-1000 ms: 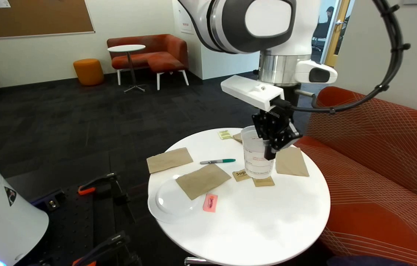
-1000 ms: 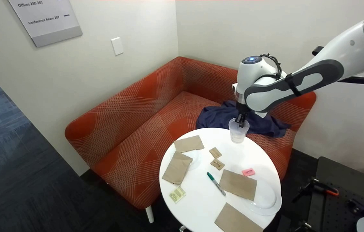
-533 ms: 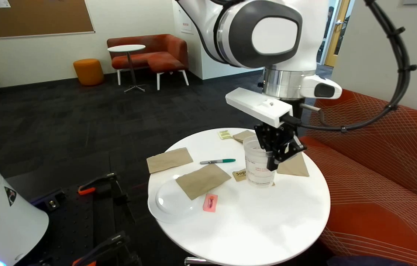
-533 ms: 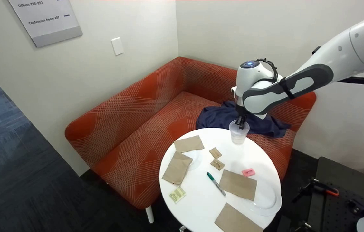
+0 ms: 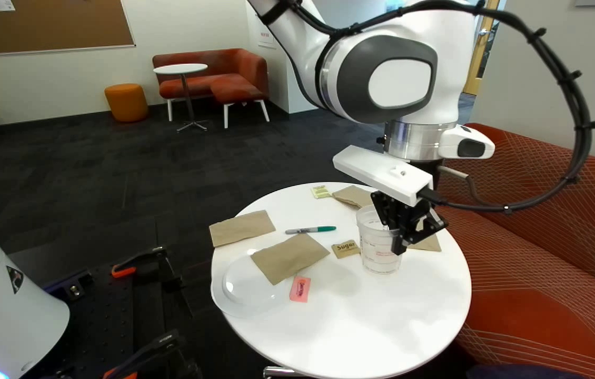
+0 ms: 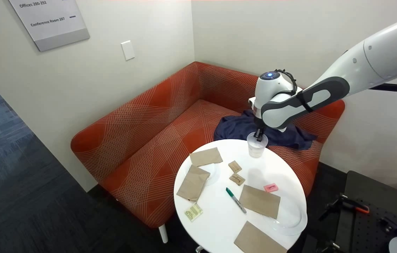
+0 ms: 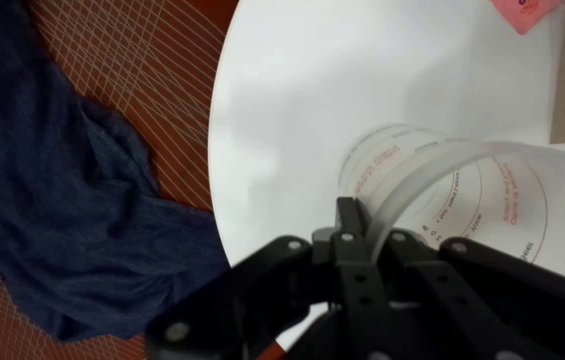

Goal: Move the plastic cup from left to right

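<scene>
Right of centre in an exterior view, the plastic cup hangs roughly upright from the gripper, whose fingers are closed on its wall, one inside and one outside. It looks clear of the table, though the gap cannot be judged. With only one side pinched, the thin wall may bend and the cup swivel or tip if its base lands unevenly, perhaps on the sugar packet left of it in that view; letting go too high would drop it
</scene>
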Robot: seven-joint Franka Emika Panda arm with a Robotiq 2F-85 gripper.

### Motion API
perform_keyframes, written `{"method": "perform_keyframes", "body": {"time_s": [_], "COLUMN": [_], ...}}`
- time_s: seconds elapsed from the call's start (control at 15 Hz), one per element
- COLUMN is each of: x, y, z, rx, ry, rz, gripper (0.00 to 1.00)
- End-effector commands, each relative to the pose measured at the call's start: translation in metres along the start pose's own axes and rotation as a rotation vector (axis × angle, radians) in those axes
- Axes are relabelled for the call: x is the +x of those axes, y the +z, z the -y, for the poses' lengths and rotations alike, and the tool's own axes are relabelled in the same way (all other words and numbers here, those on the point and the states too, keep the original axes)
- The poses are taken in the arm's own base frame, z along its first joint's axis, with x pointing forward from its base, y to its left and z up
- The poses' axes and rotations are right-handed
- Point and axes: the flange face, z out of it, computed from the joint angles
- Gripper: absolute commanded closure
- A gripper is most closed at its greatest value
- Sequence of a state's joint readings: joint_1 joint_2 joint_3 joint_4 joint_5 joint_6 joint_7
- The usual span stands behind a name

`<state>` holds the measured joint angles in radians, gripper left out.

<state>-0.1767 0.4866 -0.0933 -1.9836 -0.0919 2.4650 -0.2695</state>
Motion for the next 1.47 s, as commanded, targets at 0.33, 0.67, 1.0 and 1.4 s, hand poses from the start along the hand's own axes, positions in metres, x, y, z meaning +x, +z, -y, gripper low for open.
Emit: {"method": "perform_keyframes", "body": {"time_s": [0.33,0.67,1.0,1.4], "x": [0.017,0.015,0.009,0.007], "y": [0.026,0.038,0.047,0.059], "z": [-0.007,-0.012,-0.022,-0.025], "rx": [0.011,0.013,0.017,0.025], "ry": [-0.023,-0.022,-0.025,-0.028], "rz": [-0.010,0.002,0.017,0.033], "gripper": [0.99,0.99,0.99,0.99]}}
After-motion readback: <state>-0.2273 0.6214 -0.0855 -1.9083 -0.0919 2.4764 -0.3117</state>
